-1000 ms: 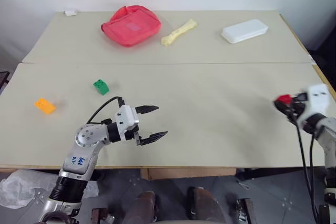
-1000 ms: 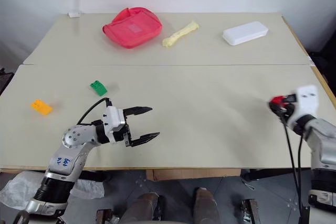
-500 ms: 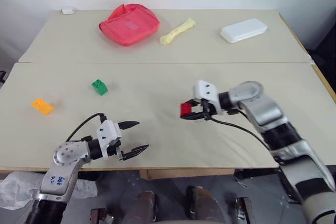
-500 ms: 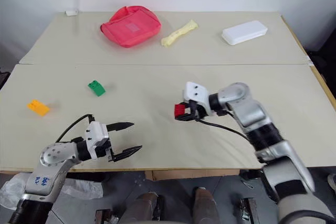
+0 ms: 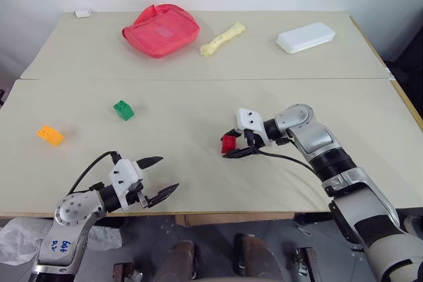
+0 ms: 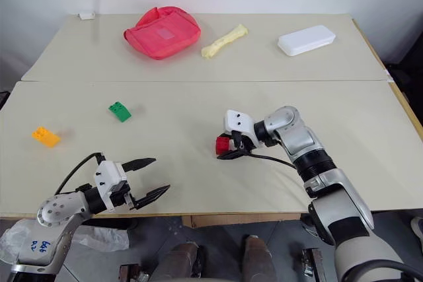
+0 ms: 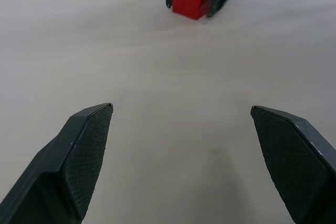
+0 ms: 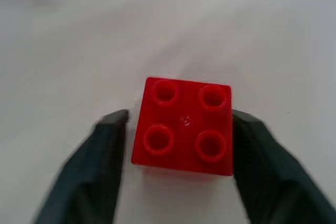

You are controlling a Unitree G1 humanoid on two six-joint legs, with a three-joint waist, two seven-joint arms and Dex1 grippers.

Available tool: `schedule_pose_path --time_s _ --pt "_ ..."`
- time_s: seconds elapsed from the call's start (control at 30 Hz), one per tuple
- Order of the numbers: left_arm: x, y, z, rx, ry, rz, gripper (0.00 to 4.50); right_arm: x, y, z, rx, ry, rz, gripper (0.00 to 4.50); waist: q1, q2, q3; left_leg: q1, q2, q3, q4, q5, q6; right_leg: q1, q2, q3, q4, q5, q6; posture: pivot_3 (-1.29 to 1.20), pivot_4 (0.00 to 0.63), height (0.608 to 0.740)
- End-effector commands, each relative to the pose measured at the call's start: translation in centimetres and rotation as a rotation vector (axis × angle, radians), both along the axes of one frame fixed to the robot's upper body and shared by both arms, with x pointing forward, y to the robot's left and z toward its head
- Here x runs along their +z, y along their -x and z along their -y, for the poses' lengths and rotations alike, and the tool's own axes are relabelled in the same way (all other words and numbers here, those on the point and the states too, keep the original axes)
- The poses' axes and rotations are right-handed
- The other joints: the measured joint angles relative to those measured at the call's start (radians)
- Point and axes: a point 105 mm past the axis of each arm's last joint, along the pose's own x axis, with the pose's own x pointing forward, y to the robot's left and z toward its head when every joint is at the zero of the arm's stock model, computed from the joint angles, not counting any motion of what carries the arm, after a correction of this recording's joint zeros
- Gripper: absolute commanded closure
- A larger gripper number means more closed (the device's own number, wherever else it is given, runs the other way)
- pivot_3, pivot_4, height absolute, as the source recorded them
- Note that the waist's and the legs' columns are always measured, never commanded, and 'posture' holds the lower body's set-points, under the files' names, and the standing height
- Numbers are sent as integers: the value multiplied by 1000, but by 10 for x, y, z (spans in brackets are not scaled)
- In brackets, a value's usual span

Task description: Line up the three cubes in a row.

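Beige table (image 5: 211,183) carried, at its far edge, a red pouch (image 5: 160,30), a white flat box (image 5: 307,37) and a yellow wrapper (image 5: 223,38). Right hand (image 5: 232,145), a second earlier at the table's right edge clamped on the red cube (image 5: 229,142), had swung to mid-table and parted its fingers; the cube sat between them on the table, apparently just released. Left hand (image 5: 159,177), fingers wide and empty, had drawn back toward the near edge. Green cube (image 5: 123,109) and orange cube (image 5: 51,135) lay well apart at left, unmoved, so the row remained unbuilt.
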Motion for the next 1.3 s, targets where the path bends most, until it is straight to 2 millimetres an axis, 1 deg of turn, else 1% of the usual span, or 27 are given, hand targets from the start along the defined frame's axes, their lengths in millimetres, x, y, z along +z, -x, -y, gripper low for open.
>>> schedule_pose_path --time_s 0.03,0.07,0.1,0.13,0.2,0.27,0.3,0.33,0.4,0.5,0.57,0.6,0.7,0.73,0.83,0.9,1.0,1.1,1.17,1.2,1.3 --pt "15 4 -21 126 52 66 0 43 3 2 51 -144 157 263 0 0 0 0 0 0 0 0 0 0 0 0 0 0 0 0 150 740" --pt "19 5 -35 205 81 87 0 55 12 3 92 -212 193 40 1 0 0 0 0 0 0 0 0 0 0 0 0 0 0 0 150 740" --pt "22 8 -48 277 110 100 0 64 22 5 128 -277 200 40 2 0 0 0 0 0 0 0 0 0 0 0 0 0 0 0 150 740" --pt "23 12 -61 346 123 115 0 69 31 8 151 -327 195 40 3 0 0 0 0 -1 -1 0 -1 0 0 -1 -1 0 0 0 150 740" --pt "24 21 -79 452 144 134 0 74 46 12 189 -404 194 40 3 0 0 0 1 -3 -1 -1 -1 2 0 -3 -3 0 0 0 150 740" --pt "21 32 -97 555 162 139 0 77 58 14 193 -519 198 40 5 0 0 0 1 -4 -1 -1 -1 3 0 -4 -8 0 0 0 150 740" --pt "17 41 -107 609 173 143 0 76 65 16 180 -595 173 40 5 0 0 0 1 -4 -1 -2 -1 4 0 -4 -9 0 0 0 150 740" --pt "13 50 -116 657 191 138 0 72 71 17 165 -635 152 40 5 0 0 0 1 -4 0 -2 -1 5 0 -4 -9 0 0 0 150 740" --pt "2 66 -131 735 227 104 0 58 79 19 128 -660 143 40 6 0 0 1 1 -5 -1 -2 -1 6 0 -4 -9 0 0 0 150 740" --pt "-18 84 -145 787 224 45 0 37 86 24 93 -664 148 40 8 0 0 1 1 -5 0 -2 -1 6 0 -4 -10 0 0 0 150 740" --pt "-25 88 -149 797 233 23 0 31 87 28 68 -667 147 40 7 0 0 2 1 -5 0 -2 0 7 0 -4 -10 0 0 0 150 740" --pt "-25 88 -149 787 236 21 0 32 86 31 46 -676 159 40 7 0 0 2 1 -4 0 -2 0 7 0 -4 -10 0 0 0 150 740" --pt "-13 69 -146 735 267 61 0 29 81 44 -34 -669 191 40 12 -1 0 2 1 -5 0 -2 0 7 -1 -4 -9 0 0 0 150 740" --pt "-2 51 -141 686 266 90 0 29 80 50 -59 -661 200 40 18 -1 0 2 1 -6 0 -2 -1 7 -1 -4 -9 0 0 0 150 740" --pt "20 12 -131 606 275 127 0 32 82 58 -85 -654 193 40 33 -1 0 2 1 -7 1 -1 -2 7 -1 -5 -8 0 -1 0 150 740" --pt "31 -18 -124 566 276 118 0 34 82 60 -97 -650 200 40 31 -1 0 2 1 -7 1 -1 -2 6 -1 -5 -7 0 -1 0 150 740" --pt "46 -54 -111 507 257 131 0 34 85 59 -104 -639 202 40 25 -1 0 2 0 -7 1 -1 -2 6 0 -5 -3 0 -1 0 150 740" --pt "50 -87 -107 500 215 92 0 32 89 57 -115 -635 204 40 17 -1 0 2 0 -5 1 -1 -2 3 1 -8 1 0 -1 0 150 740" --pt "53 -105 -110 485 226 58 0 31 91 57 -120 -631 203 40 9 -1 0 1 0 -4 1 -1 -2 3 2 -12 2 0 -1 0 150 740" --pt "57 -113 -110 464 239 46 0 31 93 56 -120 -628 202 40 7 -1 0 1 0 -4 1 -1 -2 3 2 -12 2 0 -1 0 150 740" --pt "58 -131 -110 409 181 13 0 33 95 55 -121 -627 202 40 4 -1 0 1 -1 -4 2 0 -2 3 4 -14 2 0 0 0 150 740"
